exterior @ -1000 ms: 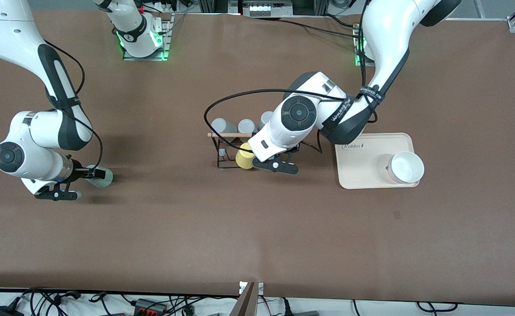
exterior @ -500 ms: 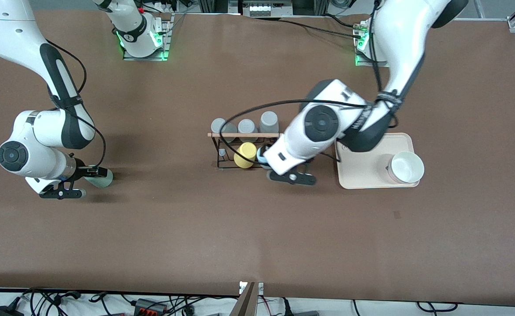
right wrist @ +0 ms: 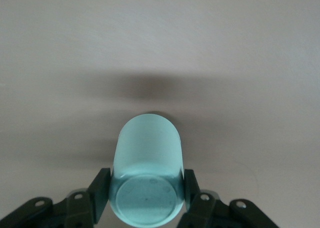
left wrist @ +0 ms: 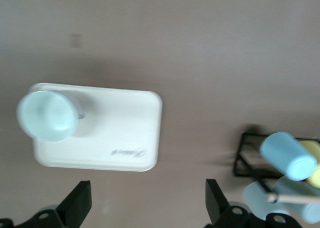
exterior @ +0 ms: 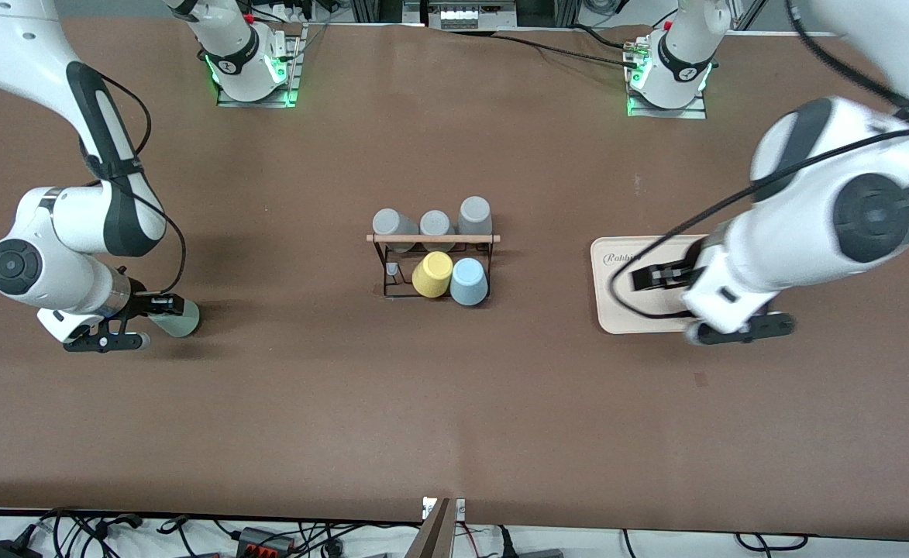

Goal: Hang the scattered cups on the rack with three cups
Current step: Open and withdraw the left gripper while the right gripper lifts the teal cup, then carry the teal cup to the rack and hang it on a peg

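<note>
The black wire rack [exterior: 431,238] with its wooden rod stands mid-table. A light blue cup [exterior: 469,280] hangs tilted on it beside a yellow cup [exterior: 432,273], with three grey cups [exterior: 435,223] on the pegs toward the robots' bases. The light blue cup [left wrist: 287,155] and the rack [left wrist: 245,160] also show in the left wrist view. My left gripper [exterior: 644,279] is open and empty over the beige tray [exterior: 617,310]; in its own view [left wrist: 147,208] the jaws stand wide apart. My right gripper [exterior: 161,304] is shut on the mint-green cup [exterior: 183,319], which is held in the air above the table. In the right wrist view [right wrist: 146,188] the fingers [right wrist: 102,188] press the cup [right wrist: 147,153] near its base.
The beige tray [left wrist: 110,148] holds a white bowl-like cup [left wrist: 47,115], hidden under my left arm in the front view. Cables lie along the table's edge nearest the front camera.
My left arm has pulled away from the rack to over the tray, leaving the light blue cup hung beside the yellow cup. My right gripper has barely moved.
</note>
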`<action>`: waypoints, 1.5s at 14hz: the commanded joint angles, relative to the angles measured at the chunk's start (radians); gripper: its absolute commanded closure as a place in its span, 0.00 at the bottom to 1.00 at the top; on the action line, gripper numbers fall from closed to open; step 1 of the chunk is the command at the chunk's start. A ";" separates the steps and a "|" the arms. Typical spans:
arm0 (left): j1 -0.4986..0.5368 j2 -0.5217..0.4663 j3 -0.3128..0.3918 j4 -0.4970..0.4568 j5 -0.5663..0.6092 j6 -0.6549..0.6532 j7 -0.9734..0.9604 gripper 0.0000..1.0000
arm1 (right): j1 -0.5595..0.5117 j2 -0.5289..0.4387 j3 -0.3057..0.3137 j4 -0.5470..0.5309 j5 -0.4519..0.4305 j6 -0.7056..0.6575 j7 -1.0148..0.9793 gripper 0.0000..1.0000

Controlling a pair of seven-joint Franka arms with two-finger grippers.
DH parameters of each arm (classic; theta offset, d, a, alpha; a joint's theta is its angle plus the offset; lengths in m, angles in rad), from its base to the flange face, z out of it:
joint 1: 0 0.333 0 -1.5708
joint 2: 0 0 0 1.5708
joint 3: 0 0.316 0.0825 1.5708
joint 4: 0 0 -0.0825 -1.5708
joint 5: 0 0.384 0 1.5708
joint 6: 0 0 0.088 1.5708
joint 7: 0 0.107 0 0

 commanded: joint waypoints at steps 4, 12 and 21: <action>0.033 -0.272 -0.014 -0.358 0.005 0.111 0.047 0.00 | 0.044 -0.023 0.115 0.243 0.120 -0.288 0.087 0.67; 0.084 -0.439 -0.019 -0.550 -0.075 0.204 0.123 0.00 | 0.326 0.044 0.115 0.393 0.120 -0.329 0.545 0.67; 0.079 -0.390 -0.017 -0.350 -0.064 0.080 0.131 0.00 | 0.507 0.130 0.112 0.504 0.111 -0.345 0.773 0.67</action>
